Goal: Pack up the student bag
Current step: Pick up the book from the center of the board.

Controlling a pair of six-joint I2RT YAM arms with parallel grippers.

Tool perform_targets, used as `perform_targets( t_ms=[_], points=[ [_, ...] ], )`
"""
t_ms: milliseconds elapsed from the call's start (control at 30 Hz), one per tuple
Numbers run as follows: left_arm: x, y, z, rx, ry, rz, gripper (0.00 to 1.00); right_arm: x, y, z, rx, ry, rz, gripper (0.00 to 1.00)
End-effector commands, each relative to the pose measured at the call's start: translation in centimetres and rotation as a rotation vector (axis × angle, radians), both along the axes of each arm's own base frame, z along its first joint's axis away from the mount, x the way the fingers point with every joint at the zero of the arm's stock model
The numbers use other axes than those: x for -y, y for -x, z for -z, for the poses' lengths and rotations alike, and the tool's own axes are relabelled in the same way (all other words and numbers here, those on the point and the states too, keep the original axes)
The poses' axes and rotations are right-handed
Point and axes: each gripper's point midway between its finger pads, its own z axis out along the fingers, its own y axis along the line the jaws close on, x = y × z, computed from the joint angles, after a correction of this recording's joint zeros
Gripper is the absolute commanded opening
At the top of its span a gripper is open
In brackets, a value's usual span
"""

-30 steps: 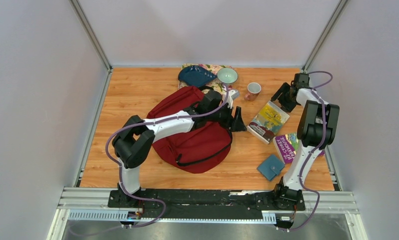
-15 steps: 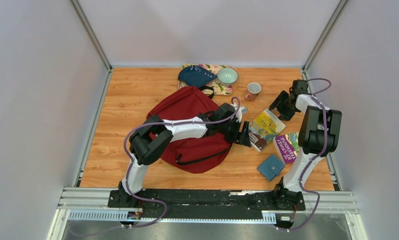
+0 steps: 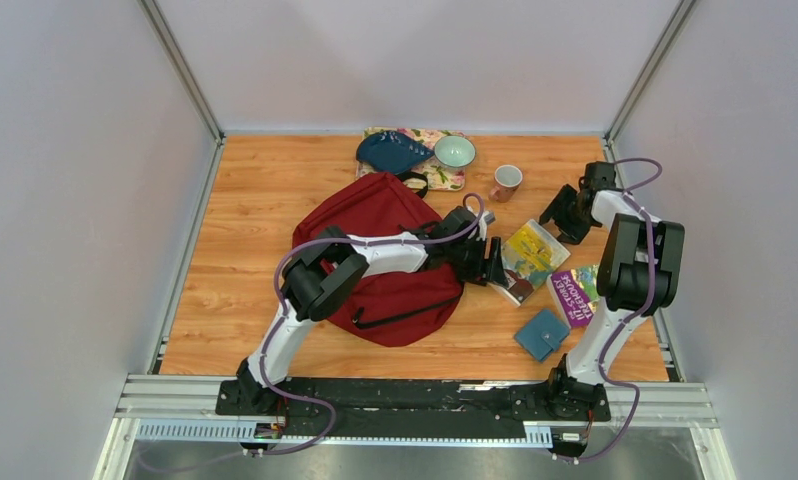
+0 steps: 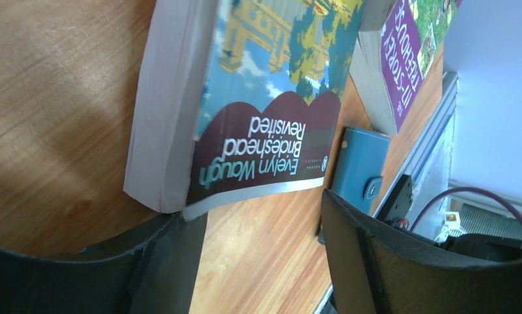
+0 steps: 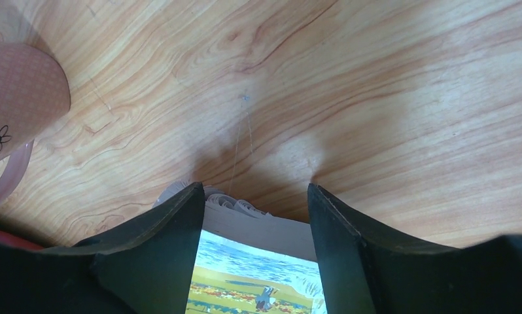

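My left pincer [image 3: 495, 262] stands wide open at the near corner of the Brideshead Revisited paperback [image 3: 535, 250]. 1 finger [image 4: 173, 248] sits right at the page block and the other reaches out past the cover, with nothing gripped. My right pincer [image 3: 562, 212] is also parted, its 2 fingers [image 5: 160, 229] straddling the same book's far edge; whether they touch it I cannot tell. The student bag [image 3: 365, 210], dark red, lies on the table [image 3: 265, 190] left of the paperback, partly under my left arm. A purple book [image 3: 575, 292] and a blue wallet [image 3: 542, 334] lie just beside the paperback, and a pink mug [image 3: 506, 180] stands near my right pincer.
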Motion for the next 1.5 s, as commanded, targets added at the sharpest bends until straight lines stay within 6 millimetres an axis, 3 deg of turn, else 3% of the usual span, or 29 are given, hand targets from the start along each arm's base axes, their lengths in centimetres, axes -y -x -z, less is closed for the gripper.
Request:
perform_targets(
  t_ms=[0,67,233,633,733,800,833,1067,1233,1467],
  points=[
    [2.1,-2.0,-1.3,0.042,0.064,-0.045,0.70,-1.6,2.3,-0.8,-0.031,-0.026,-0.059,0.64],
    [2.3,-2.6,-2.1,0.069,0.071,-0.057,0.68,-1.9,2.3,-1.0,-0.022,-0.038,-0.067,0.60],
    [2.7,-3.6,-4.4,0.129,0.100,-0.071,0.52,-2.9,2.5,-1.0,-0.013,-0.072,-0.102,0.47],
    [3.3,-4.5,-6.9,0.181,0.151,-0.091,0.58,-3.7,2.6,-0.7,-0.020,-0.107,-0.129,0.43],
    [3.2,-4.7,-7.6,0.201,0.161,-0.099,0.50,-3.8,2.7,-0.5,-0.023,-0.110,-0.133,0.43],
    [3.1,-4.8,-8.3,0.217,0.181,-0.105,0.35,-3.8,2.7,-0.3,-0.026,-0.111,-0.131,0.43],
    [2.9,-4.8,-8.3,0.226,0.190,-0.115,0.35,-3.8,2.8,-0.2,-0.031,-0.112,-0.131,0.43],
    [2.4,-5.1,-8.7,0.260,0.196,-0.146,0.60,-3.9,2.7,-0.1,-0.030,-0.116,-0.131,0.43],
    [2.2,-5.6,-8.7,0.265,0.193,-0.174,0.63,-4.0,2.8,-0.3,-0.029,-0.122,-0.135,0.43],
    [1.1,-6.2,-11.0,0.303,0.282,-0.271,0.63,-4.0,3.0,-0.1,-0.032,-0.123,-0.134,0.43]
  ],
)
